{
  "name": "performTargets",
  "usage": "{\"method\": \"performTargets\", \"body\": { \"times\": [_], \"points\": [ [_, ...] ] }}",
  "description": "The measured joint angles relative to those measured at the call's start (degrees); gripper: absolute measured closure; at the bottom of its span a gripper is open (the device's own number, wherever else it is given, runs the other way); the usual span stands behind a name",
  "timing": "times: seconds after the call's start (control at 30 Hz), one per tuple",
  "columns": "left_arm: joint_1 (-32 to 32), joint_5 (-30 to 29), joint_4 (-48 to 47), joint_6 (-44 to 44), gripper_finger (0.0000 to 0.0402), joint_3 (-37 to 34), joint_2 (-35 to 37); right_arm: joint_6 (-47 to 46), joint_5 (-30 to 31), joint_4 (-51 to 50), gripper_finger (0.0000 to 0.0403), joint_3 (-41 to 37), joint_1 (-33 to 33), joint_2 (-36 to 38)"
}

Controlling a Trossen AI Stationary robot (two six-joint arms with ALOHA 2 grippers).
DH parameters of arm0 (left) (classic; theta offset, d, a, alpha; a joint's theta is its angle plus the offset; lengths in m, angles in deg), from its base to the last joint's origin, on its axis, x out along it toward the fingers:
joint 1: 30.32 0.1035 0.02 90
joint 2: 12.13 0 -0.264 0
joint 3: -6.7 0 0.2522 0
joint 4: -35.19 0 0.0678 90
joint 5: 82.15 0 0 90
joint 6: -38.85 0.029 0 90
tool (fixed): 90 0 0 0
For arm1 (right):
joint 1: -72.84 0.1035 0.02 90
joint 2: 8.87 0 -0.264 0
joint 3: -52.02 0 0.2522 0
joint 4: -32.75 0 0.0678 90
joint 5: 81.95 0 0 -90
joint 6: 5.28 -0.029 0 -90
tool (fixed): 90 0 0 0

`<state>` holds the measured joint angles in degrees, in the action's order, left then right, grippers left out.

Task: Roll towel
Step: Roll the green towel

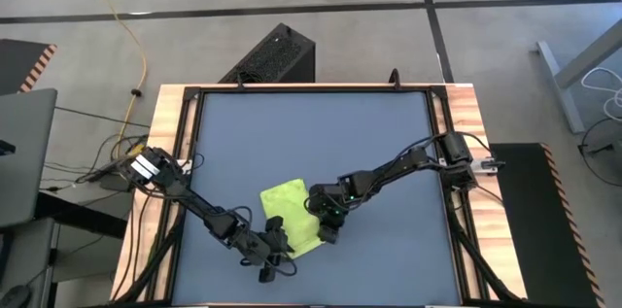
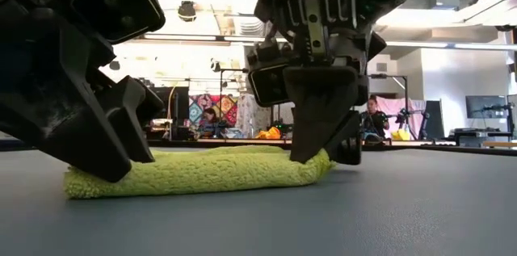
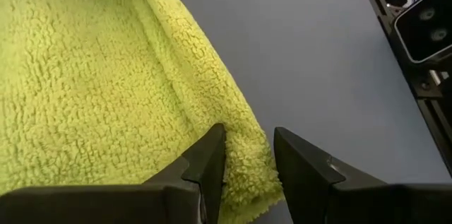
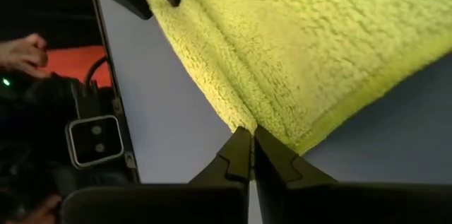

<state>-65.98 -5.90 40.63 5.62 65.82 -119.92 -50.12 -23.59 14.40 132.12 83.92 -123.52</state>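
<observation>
Both grippers are at the towel [image 1: 289, 215] low on the counter [image 1: 311, 133], the left gripper [image 3: 248, 155] part open around one end of its folded edge, the right gripper [image 4: 251, 136] nearly shut on the other, so uneven pulling could unfold it.

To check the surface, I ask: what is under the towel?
The towel lies on the dark blue-grey tabletop, which shows all around it. No other object shows at its visible edges; the part directly underneath is covered by the cloth.
</observation>
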Motion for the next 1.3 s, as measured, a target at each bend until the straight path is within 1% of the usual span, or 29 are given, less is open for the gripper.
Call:
{"method": "performTargets", "body": {
  "times": [0.13, 0.23, 0.33, 0.43, 0.47, 0.53, 0.63, 0.7, 0.8, 0.9, 0.97, 1.03, 1.17, 1.3],
  "points": [
    [0.0, 1.2, -2.9, -0.4, 0.0290, 0.1, 0.1, -0.9, -0.2, 0.1, 0.0371, 0.0, 0.0, 0.0],
    [-0.1, 1.0, -4.2, -0.6, 0.0295, 0.1, 0.1, -1.7, -0.5, 0.4, 0.0354, 0.0, 0.0, 0.0],
    [-0.1, 0.6, -4.6, -0.9, 0.0325, 0.1, 0.1, -1.9, -2.8, 0.5, 0.0333, 0.2, -0.1, 0.0],
    [0.5, 1.2, -5.0, -2.8, 0.0376, 0.0, 0.1, -1.9, -6.1, -0.2, 0.0315, 0.9, -0.7, 0.0],
    [0.7, 1.7, -5.0, -3.5, 0.0388, 0.0, 0.1, -1.9, -7.2, -0.1, 0.0310, 1.1, -0.8, 0.1],
    [1.2, 2.4, -4.8, -5.4, 0.0394, -0.1, 0.1, -1.8, -8.2, -0.3, 0.0303, 1.2, -1.1, 1.2],
    [1.6, 3.0, -4.3, -8.6, 0.0399, -0.2, 0.1, 1.0, -7.5, -1.2, 0.0300, 1.2, -1.1, 4.4],
    [1.8, 3.5, -3.6, -10.9, 0.0399, -0.3, 0.0, 4.4, -5.3, -2.7, 0.0300, 1.2, -0.9, 7.5],
    [1.8, 4.0, -1.5, -13.4, 0.0400, -0.3, -0.1, 13.5, 2.2, -4.9, 0.0301, 1.2, 1.9, 12.5],
    [1.8, 4.9, 0.5, -15.2, 0.0401, -0.3, -0.2, 26.1, 13.8, -6.4, 0.0300, 1.2, 7.7, 15.1],
    [1.7, 5.0, 1.2, -16.1, 0.0401, -0.5, -0.2, 33.9, 22.7, -6.4, 0.0300, 1.2, 11.6, 15.2],
    [1.7, 5.0, 2.4, -16.8, 0.0401, -1.0, -0.2, 39.7, 28.8, -6.4, 0.0300, 1.2, 14.6, 14.5],
    [1.5, 4.5, 8.1, -17.1, 0.0401, -3.4, -0.1, 42.9, 31.8, -6.3, 0.0300, 1.2, 16.3, 10.7],
    [1.5, 4.7, 8.5, -17.7, 0.0401, -3.8, -0.1, 44.3, 34.5, -5.7, 0.0300, 1.2, 16.3, 7.6]
  ]
}}
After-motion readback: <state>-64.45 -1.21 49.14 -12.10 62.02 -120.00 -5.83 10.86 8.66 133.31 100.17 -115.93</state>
